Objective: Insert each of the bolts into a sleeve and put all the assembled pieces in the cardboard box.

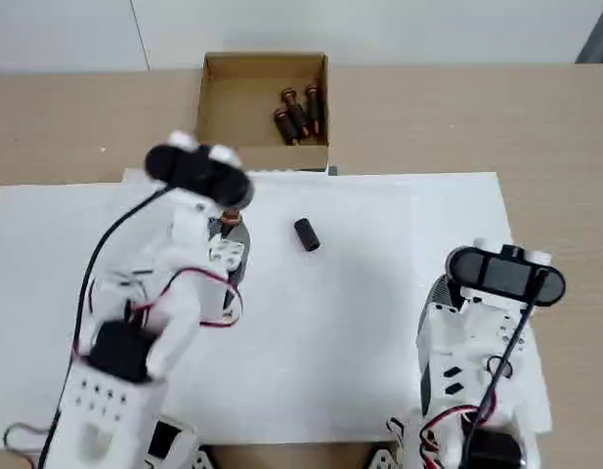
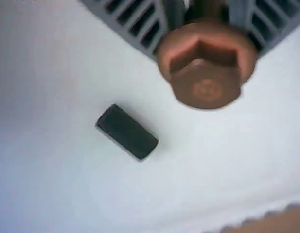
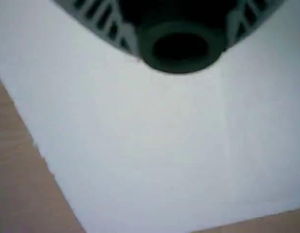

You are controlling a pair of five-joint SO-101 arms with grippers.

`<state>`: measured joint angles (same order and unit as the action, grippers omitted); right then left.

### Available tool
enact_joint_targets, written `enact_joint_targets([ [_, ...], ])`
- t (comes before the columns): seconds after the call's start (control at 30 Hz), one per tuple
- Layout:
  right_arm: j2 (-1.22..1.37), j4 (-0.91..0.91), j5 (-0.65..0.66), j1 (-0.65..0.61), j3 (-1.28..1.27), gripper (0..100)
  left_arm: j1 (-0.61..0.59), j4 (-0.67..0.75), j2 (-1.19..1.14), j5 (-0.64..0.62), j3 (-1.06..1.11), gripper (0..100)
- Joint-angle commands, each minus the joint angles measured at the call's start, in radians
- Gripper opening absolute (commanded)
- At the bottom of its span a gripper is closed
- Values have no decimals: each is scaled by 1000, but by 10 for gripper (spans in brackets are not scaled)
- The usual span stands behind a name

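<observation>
Three assembled pieces [image 1: 299, 110] sit in the cardboard box [image 1: 215, 98]; left gripper [image 2: 206, 34] clamps a bolt [image 2: 205, 73], right gripper [image 3: 180, 24] a sleeve [image 3: 179, 48]; one loose sleeve [image 1: 307, 234] waits.

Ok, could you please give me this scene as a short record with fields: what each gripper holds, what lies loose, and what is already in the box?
left gripper: shut on a copper bolt, bolt head toward the wrist camera
right gripper: shut on the held sleeve, black, its open end toward the wrist camera
loose sleeve: black, lying on the white sheet, touching neither gripper
cardboard box: at the far edge of the sheet, open
assembled pieces: what look like three, lying in the box
</observation>
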<state>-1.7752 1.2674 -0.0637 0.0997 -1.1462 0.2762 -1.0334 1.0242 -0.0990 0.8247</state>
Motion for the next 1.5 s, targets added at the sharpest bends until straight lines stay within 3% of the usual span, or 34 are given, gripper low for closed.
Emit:
enact_joint_targets([
  [0.0,-42,-81,-15,-61,-61,2,-3,138,132,-104,101,6],
  [0.6,-39,-509,-17,-582,-351,2,3,423,531,-462,516,6],
  [0.83,-39,-648,-15,-696,-462,3,32,552,789,-506,716,6],
  [1.0,-39,-684,-5,-745,-502,3,26,618,787,-528,740,6],
  [1.27,-39,-736,190,-785,-537,3,34,629,793,-566,740,6],
  [1.47,-39,-737,262,-786,-537,3,63,629,793,-565,740,6],
])
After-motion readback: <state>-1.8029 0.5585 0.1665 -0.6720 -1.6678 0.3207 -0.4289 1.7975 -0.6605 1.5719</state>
